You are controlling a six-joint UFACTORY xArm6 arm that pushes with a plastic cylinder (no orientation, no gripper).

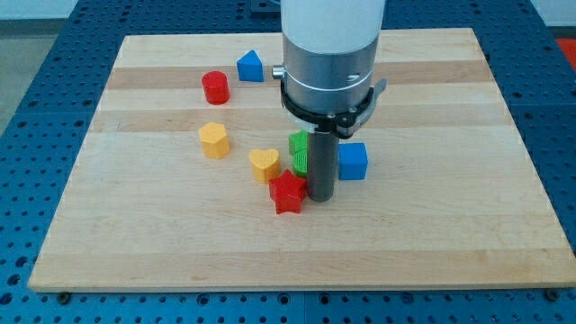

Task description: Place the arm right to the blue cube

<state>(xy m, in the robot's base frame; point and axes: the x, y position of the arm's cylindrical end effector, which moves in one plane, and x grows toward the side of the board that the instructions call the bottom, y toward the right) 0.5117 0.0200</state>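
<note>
You have 1 blue cube [353, 161] sitting on the wooden board [432, 234], a little to the view's right of the board's middle, one flat face toward the camera and edges roughly square to the board; being a cube, it shows no long axis. My tip [321, 196] stands just off its left side, between it and the red star block [288, 193], which it nearly touches. The rod hangs upright from the arm's white and grey body above; it carries no jaws. Partly hidden behind the rod are 2 green blocks [298, 151]. Going left you see 2 yellow blocks: a heart [264, 165] and another [214, 140]. Toward the view's top sit 1 red cylinder [215, 87] and 1 more blue block [250, 65], peaked.
</note>
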